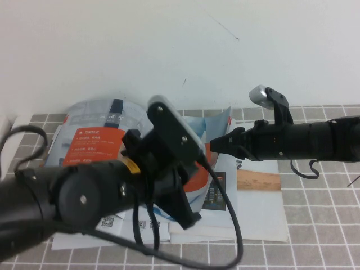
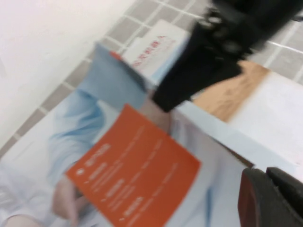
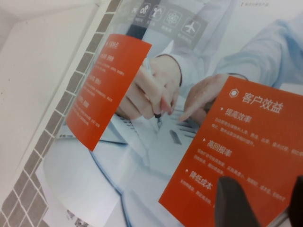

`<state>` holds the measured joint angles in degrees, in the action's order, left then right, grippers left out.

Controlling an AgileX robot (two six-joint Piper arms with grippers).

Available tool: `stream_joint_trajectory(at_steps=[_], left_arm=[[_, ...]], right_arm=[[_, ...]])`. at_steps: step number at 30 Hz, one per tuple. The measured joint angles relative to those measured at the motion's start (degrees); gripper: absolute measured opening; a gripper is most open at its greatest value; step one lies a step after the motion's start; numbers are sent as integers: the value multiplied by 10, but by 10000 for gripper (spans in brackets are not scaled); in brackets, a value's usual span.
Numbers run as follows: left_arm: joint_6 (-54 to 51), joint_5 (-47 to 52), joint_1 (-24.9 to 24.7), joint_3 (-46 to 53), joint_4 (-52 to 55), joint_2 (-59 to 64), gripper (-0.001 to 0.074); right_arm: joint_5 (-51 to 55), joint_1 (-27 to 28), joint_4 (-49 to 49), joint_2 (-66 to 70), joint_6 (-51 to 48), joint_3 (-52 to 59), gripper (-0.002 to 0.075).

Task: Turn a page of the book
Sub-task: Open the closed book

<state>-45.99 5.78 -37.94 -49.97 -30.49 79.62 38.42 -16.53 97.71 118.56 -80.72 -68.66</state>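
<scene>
The book (image 1: 93, 143) lies open on the tiled table, with an orange panel on its left page (image 3: 109, 85). The page (image 1: 222, 121) with the blue-shirted person and an orange panel (image 3: 246, 137) curls up at its far right corner. It also shows in the left wrist view (image 2: 137, 175). My right gripper (image 1: 216, 143) reaches in from the right at that page's edge. It is open in the right wrist view (image 3: 267, 203), with the orange panel between its fingers. My left gripper (image 1: 188, 216) hangs over the book's right page, its fingers (image 2: 255, 198) together beside the page's edge.
A flat brochure with a tan band (image 1: 259, 180) and red title (image 2: 149, 49) lies under the book's right side. White sheets with QR codes (image 1: 112, 222) lie under its near edge. The left arm's cable (image 1: 233, 225) loops over the sheets. A white wall (image 1: 169, 45) is just behind.
</scene>
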Motion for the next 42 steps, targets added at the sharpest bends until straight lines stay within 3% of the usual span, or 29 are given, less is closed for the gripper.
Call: stream_joint_trajectory(at_steps=[7, 14, 27, 35, 42], left_arm=[[-4, -95, -103, 38, -13, 28, -2], [25, -219, -163, 44, -180, 95, -2], [25, -324, -166, 44, -182, 225, -2], [18, -411, -166, 44, -182, 234, -2], [16, -413, -145, 44, -179, 234, -2]], right_arm=[[1, 0, 0, 0, 1, 0, 267], [6, 0, 1, 0, 6, 0, 267], [24, 0, 1, 0, 9, 0, 267], [29, 0, 1, 0, 10, 0, 267], [52, 1, 1, -2, 9, 0, 267]])
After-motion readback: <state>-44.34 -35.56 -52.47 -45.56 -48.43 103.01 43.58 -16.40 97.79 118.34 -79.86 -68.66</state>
